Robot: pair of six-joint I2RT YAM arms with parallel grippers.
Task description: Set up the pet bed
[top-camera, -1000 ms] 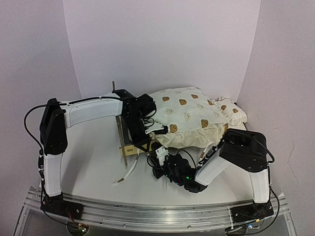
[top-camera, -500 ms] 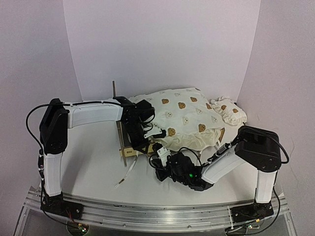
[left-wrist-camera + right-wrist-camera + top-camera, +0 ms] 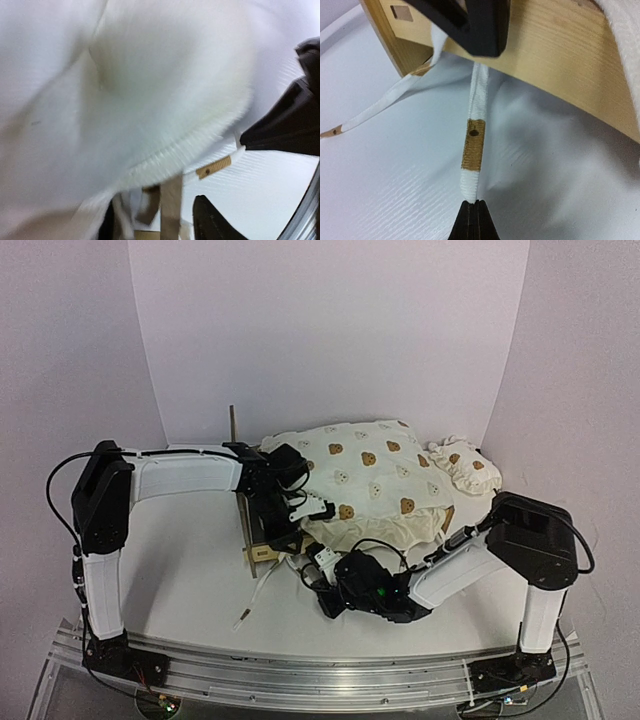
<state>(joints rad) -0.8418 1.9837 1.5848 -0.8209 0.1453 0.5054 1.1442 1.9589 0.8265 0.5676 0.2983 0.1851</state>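
The bed (image 3: pixel 560 62) lay across the frame's top, just above the right gripper (image 3: pixel 474 205), clenched on a string (image 3: pixel 473 145). The left gripper (image 3: pixel 303 511) was too blurred to tell.

**Cushion spreads, right arm stretches**

The cushion (image 3: pixel 380 475) now reaches further left over the pet bed (image 3: pixel 262 540) and lies flatter than a second ago. The right end effector (image 3: pixel 474 202) sits lower by the frame's near corner, with its elbow swung out to the right.

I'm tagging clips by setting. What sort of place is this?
Likely a robot lab booth: plain white backdrop, left arm and right arm bolted to a metal rail, pet bed as prop.
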